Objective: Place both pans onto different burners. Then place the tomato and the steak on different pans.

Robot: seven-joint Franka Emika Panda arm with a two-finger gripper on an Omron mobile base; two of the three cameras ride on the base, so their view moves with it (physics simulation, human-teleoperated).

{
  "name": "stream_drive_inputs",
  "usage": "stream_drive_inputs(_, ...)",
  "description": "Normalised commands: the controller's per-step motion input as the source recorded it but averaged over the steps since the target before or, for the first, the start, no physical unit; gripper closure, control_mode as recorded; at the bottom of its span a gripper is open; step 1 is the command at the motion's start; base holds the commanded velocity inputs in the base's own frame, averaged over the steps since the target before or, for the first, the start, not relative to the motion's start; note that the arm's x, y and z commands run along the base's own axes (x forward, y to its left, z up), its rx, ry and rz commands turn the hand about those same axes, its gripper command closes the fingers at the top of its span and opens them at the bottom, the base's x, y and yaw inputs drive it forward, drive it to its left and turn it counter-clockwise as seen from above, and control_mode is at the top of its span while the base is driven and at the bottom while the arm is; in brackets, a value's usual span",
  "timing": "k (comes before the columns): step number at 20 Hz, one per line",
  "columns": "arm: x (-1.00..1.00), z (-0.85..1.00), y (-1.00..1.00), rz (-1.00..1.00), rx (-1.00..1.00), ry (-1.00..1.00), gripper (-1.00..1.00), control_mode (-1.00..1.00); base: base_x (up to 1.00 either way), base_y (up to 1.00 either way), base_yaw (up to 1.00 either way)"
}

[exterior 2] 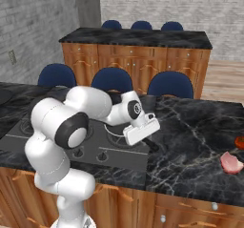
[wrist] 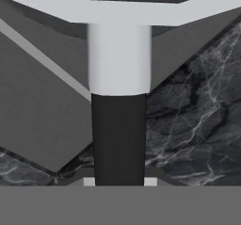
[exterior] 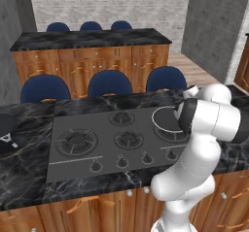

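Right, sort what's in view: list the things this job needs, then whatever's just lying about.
For the job: grey pan, black skillet, big left burner, steak, tomato.
Lying about: blue chairs, back counter, knobs, small burners.

Black white-veined marble counter (exterior 2: 190, 141), dark grey cooktop (exterior: 82, 163), silver-rimmed dark pan (exterior: 163, 122), pinkish-red steak (exterior 2: 230, 162), navy-blue round-backed chairs (exterior: 110, 84), orange-brown wooden cabinets (exterior: 87, 63).
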Motion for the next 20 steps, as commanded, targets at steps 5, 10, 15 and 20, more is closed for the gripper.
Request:
stream_drive_inputs(5, 0.03, 0.00, 0.00, 0.00, 0.00, 0.00, -1.00, -1.00, 0.00, 0.00, 0.00)
stream_drive_inputs(10, 0.00, 0.00, 0.00, 0.00, 0.00, 0.00, -1.00, -1.00, 0.00, 0.00, 0.00)
stream_drive_inputs(15, -0.05, 0.08, 0.00, 0.00, 0.00, -0.01, -1.00, -1.00, 0.00, 0.00, 0.00)
stream_drive_inputs(20, -0.36, 0.46, -0.12, 0.00, 0.03, -0.12, -1.00, -1.00, 0.00, 0.00, 0.00)
